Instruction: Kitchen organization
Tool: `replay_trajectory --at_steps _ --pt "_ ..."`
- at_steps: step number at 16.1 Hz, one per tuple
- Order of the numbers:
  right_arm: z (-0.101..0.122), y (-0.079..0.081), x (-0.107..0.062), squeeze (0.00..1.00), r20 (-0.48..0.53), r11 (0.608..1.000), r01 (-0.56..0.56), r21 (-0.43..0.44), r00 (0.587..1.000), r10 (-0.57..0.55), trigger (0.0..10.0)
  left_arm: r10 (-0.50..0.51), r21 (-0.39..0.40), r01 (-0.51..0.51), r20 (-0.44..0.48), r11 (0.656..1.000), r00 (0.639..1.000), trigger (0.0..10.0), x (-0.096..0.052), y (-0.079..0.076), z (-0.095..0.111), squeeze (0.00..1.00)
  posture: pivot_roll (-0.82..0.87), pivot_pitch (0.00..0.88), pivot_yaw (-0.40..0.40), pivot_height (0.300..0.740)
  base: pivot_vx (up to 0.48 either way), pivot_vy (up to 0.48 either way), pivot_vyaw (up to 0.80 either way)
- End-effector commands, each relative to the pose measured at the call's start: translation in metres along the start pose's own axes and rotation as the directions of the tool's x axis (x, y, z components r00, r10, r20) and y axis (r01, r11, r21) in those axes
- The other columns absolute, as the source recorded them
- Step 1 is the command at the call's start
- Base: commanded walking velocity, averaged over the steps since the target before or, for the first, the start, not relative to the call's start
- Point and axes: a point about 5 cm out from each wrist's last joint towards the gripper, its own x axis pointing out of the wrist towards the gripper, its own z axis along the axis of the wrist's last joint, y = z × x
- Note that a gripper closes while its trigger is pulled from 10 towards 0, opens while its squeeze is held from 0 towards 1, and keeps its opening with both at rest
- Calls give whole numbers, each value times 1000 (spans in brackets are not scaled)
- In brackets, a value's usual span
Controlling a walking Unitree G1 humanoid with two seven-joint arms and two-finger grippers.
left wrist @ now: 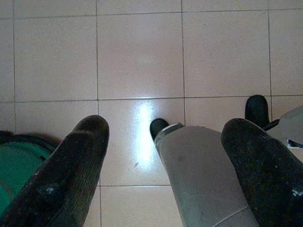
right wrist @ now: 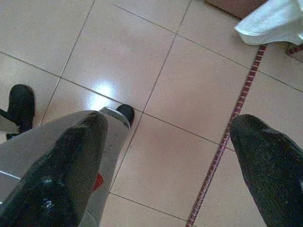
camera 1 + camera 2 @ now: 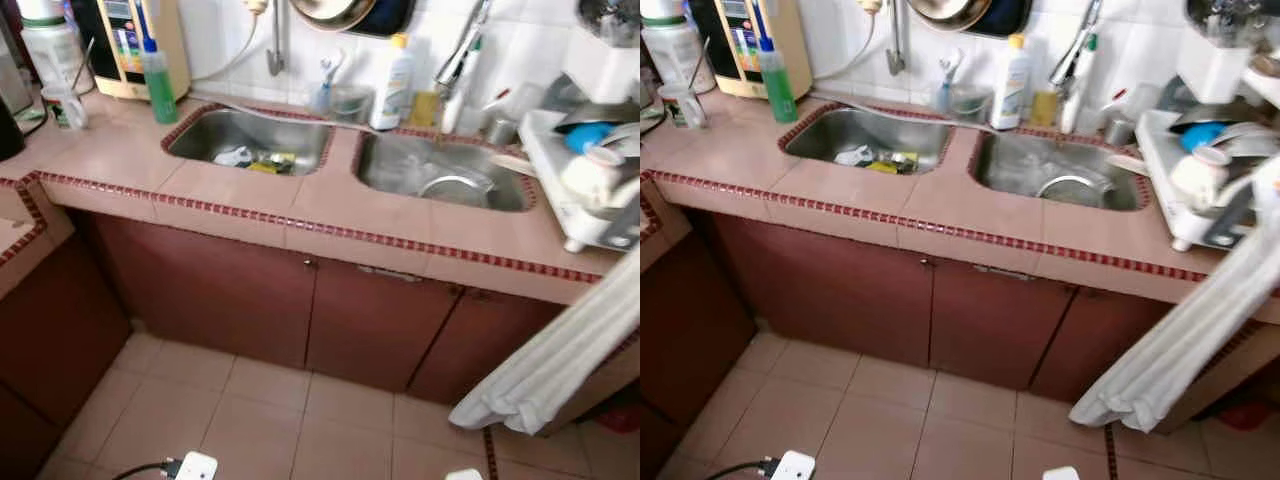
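Observation:
A pink tiled counter point(image 3: 250, 200) with red trim holds a double steel sink. The left basin point(image 3: 250, 140) has scraps and a yellow item in it. A round metal bowl point(image 3: 455, 187) lies in the right basin point(image 3: 440, 170). A green bottle point(image 3: 158, 85) stands left of the sinks, and a white bottle point(image 3: 395, 85) stands behind them. Both arms hang idle over the floor. My left gripper point(image 1: 165, 125) is open above the tiles with nothing held. My right gripper point(image 2: 171, 120) is open too, also with nothing in it.
A white dish rack point(image 3: 580, 190) with dishes fills the counter's right end. A white cloth point(image 3: 560, 350) hangs down below it. Brown cabinet doors point(image 3: 370, 320) run under the counter. A white part of my left arm shows above the floor. A side counter point(image 3: 20, 230) juts out at left.

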Motion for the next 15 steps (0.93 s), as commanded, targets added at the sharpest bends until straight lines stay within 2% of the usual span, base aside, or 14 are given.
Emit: replay_trajectory --at_steps 1,15 --pt "-1 -2 0 0 -10 1000 6 4 1000 -6 10000 -11 3 11 -8 1000 1000 10000 0 -2 -1 0 60 0 -43 740 0 0 0" --pt "-7 1 -1 0 -53 999 11 -47 999 -13 10000 -24 10 25 -9 1000 1000 10000 1 -6 -2 0 63 0 -41 740 0 0 0"
